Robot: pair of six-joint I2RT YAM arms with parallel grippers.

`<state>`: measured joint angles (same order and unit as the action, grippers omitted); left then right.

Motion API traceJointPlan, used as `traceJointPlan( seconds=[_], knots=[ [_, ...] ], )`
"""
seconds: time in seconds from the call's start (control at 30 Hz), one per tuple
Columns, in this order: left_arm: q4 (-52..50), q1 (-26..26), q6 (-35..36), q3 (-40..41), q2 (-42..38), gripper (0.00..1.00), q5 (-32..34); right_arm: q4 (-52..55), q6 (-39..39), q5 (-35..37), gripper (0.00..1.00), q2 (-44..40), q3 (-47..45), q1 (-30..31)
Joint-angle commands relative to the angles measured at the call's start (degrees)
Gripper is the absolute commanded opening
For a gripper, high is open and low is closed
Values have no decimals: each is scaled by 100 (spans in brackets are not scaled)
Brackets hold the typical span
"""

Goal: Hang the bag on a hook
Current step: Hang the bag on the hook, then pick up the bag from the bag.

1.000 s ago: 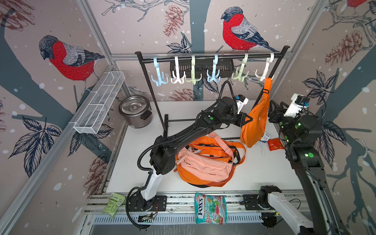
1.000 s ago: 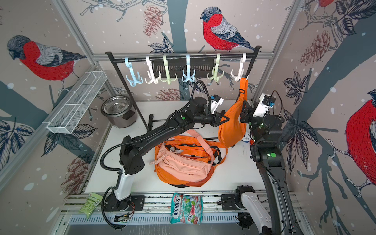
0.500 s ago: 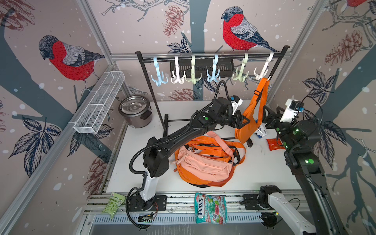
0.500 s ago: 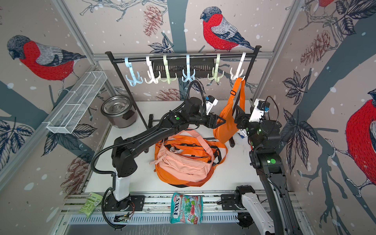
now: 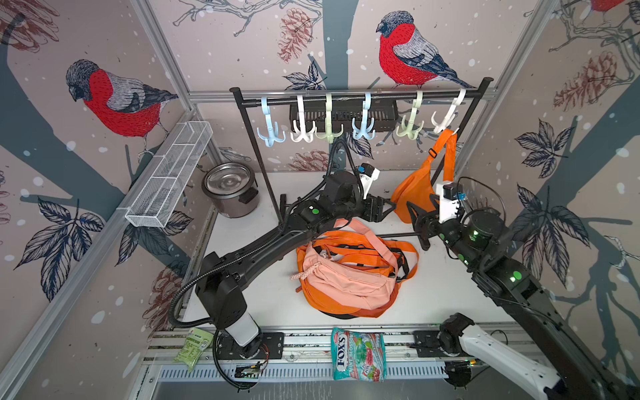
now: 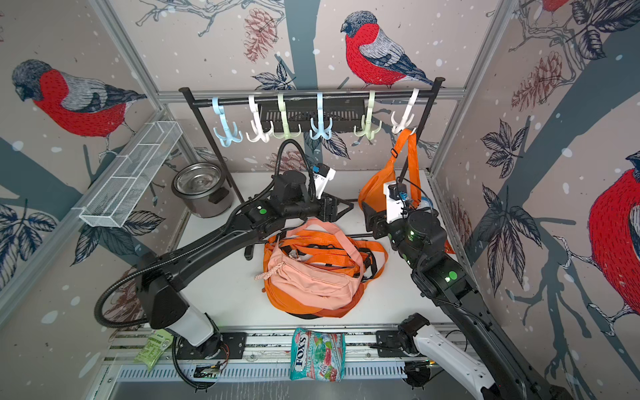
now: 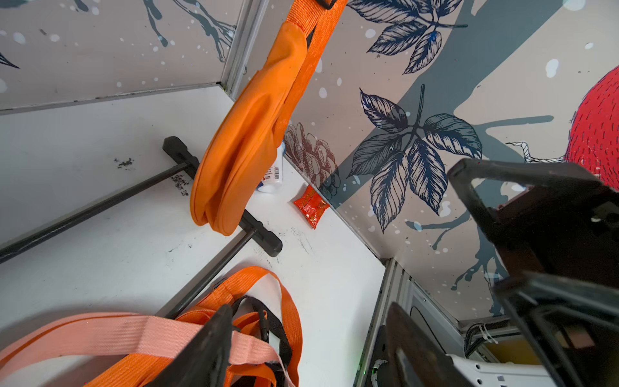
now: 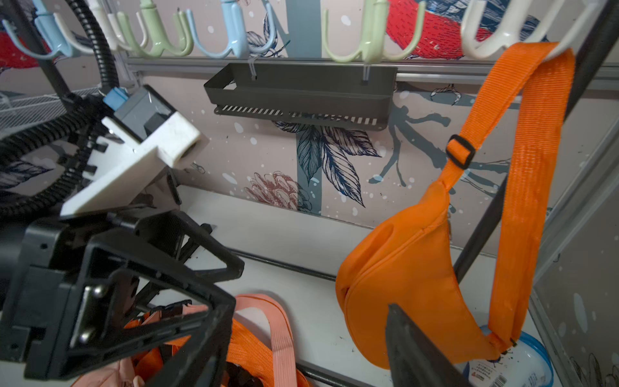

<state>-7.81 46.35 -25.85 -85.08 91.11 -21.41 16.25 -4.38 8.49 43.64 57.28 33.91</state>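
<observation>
The orange fabric waist bag (image 5: 412, 190) (image 6: 375, 187) hangs by its woven strap from the white plastic hook (image 5: 446, 117) (image 6: 403, 119) (image 8: 495, 43) at the right end of the black metal rail (image 5: 346, 95). Its pouch dangles beside the rack's right post, clear of the white table (image 5: 270, 304) (the left wrist view shows it hanging free (image 7: 241, 140)). The left gripper (image 5: 389, 207) (image 6: 346, 207) sits just beside the pouch with its jaws spread and nothing between them; its fingers (image 7: 214, 345) frame only table and loose straps. The right gripper (image 5: 414, 211) (image 6: 369, 214) faces it from the other side, jaws likewise apart and clamped on nothing. One of its fingers (image 8: 412, 345) crosses in front of the pouch's lower edge (image 8: 402, 278) in the right wrist view, and whether it touches the fabric cannot be told. A pile of peach and orange bags (image 5: 346, 273) (image 6: 311, 277) lies on the table below both grippers, straps tangled on top.
</observation>
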Motion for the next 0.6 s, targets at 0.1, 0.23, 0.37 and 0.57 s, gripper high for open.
traceJointPlan(
  seconds=[0.1, 0.23, 0.37, 0.57],
  knots=[
    [512, -180, 37, 856, -921, 71, 196, 306, 107, 743, 73, 31, -31, 737],
    [593, -329, 9, 1351, -1496, 72, 341, 356, 39, 670, 73, 22, -67, 909],
    [529, -504, 12, 1713, -1982, 72, 454, 528, 49, 339, 75, 85, -76, 1155],
    [456, -774, -143, 2492, -2876, 72, 902, 909, 113, 463, 81, 576, -179, 2175]
  ],
)
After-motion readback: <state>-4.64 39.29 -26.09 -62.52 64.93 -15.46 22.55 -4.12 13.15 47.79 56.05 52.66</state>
